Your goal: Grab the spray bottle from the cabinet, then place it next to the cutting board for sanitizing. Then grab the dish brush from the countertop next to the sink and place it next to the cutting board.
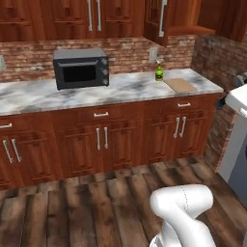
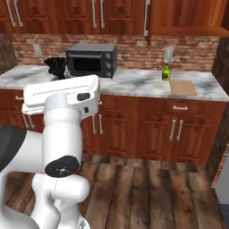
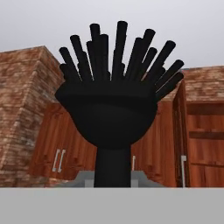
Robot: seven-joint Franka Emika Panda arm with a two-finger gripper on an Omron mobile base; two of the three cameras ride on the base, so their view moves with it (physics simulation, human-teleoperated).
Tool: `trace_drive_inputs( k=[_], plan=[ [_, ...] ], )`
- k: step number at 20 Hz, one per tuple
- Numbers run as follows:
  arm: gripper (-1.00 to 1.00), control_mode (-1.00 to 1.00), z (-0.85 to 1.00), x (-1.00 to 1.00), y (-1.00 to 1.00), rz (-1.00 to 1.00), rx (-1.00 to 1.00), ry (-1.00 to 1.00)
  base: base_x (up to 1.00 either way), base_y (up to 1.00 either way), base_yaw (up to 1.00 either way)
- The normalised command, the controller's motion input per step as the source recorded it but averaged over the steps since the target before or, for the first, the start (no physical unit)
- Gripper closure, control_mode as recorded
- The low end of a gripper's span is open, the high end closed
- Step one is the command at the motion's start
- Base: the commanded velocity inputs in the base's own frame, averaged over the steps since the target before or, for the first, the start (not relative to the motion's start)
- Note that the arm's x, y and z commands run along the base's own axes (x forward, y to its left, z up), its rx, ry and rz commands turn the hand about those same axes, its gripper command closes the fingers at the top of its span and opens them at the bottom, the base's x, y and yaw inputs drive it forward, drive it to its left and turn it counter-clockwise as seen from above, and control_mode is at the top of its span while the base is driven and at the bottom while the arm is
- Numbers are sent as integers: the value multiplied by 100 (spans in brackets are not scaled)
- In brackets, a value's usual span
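The dark grey boxy microwave (image 1: 80,68) with its black window serves as the landmark on the long grey-white marbled countertop (image 1: 43,96). Well to the right of the microwave along that countertop stands the small bright green spray bottle (image 1: 158,73) with a mostly black label, upright, close to the red brick back wall (image 1: 29,58). Just beside the bottle, further from the microwave and nearer the counter's front edge, lies the flat light tan wooden cutting board (image 1: 180,85); the two look slightly apart.

Above and to the right of the microwave hangs the dark reddish-brown wooden wall cabinet (image 1: 188,19), its door (image 1: 157,21) with the long grey bar handle standing open and its bare shelf visible in the left base view.

In the right base view the black bristled head of the slim black dish brush (image 2: 55,66) shows just to the left of the microwave, above the white arm (image 2: 62,103), raised over the countertop. In the hand view the brush (image 3: 114,105) rises straight up from the bottom middle, its handle running down where the claw's fingertips sit and its bristles fanned out at the top. The claw is closed nearly all the way and grips the brush by its thin handle.

Below the countertop run reddish-brown drawer-and-door units (image 1: 101,140) with short grey handles, over a dark wooden plank floor (image 1: 96,202).
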Motion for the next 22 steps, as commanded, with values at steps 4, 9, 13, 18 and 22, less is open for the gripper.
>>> trace_drive_inputs(
  k=[4,9,13,18,22],
  plan=[
    [100,100,0,0,0,0,0,0,100,-37,-1],
    [100,100,0,0,0,0,0,0,97,-53,0],
    [100,100,0,0,0,0,0,0,82,-68,0],
    [100,100,0,0,0,0,0,0,28,-98,0],
    [100,100,0,0,0,0,0,0,59,-20,-2]
  ],
)
